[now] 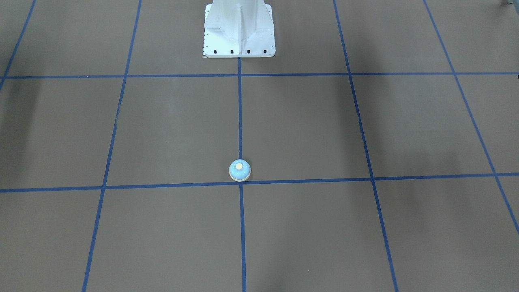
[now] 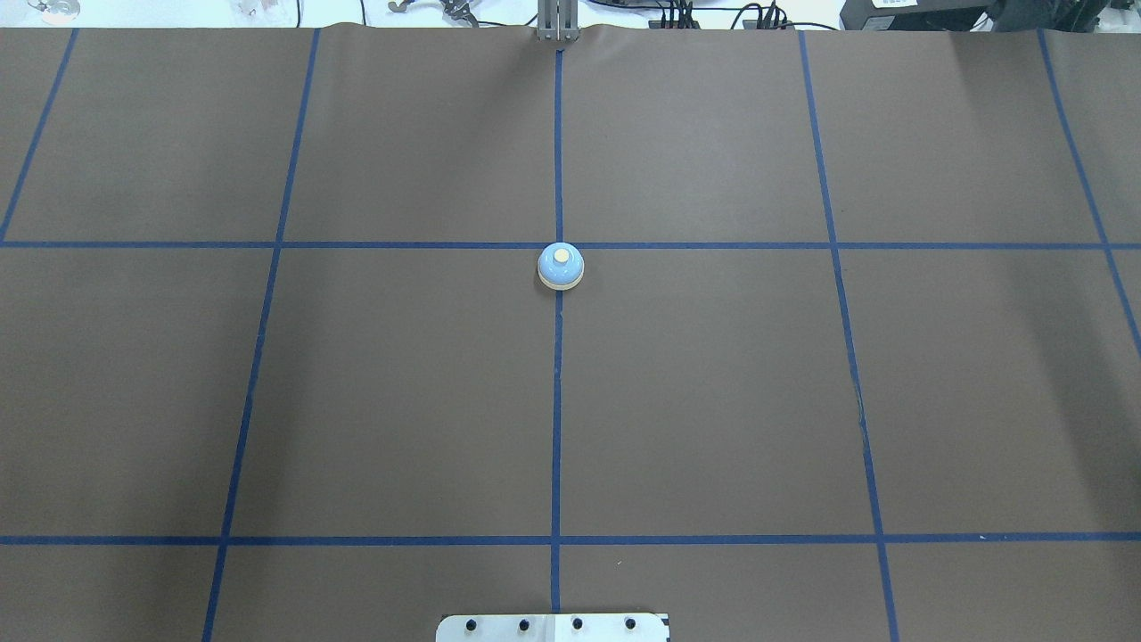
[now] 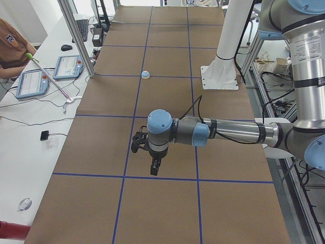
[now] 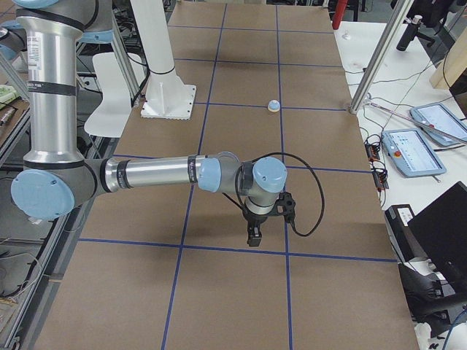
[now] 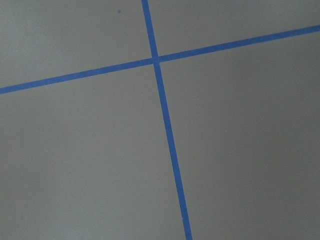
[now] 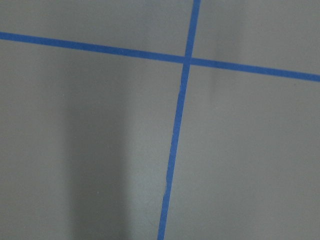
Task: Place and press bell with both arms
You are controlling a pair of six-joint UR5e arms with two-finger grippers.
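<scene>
Table (image 2: pixel 401 401) was covered in brown paper, gridded with blue tape (image 2: pixel 558 401). White pedestal (image 1: pixel 239 28) stood at top centre of the front-facing view. Left-side view: white bench (image 3: pixel 30 132) along the left edge carried a tablet (image 3: pixel 69 66) with a second tablet (image 3: pixel 32 83) beside it, and a keyboard (image 3: pixel 83 29) and mouse (image 3: pixel 66 47) above them. Person in a brown shirt (image 3: pixel 12 43) was at upper left. Right-side view: black laptop (image 4: pixel 445 233) at lower right.
</scene>
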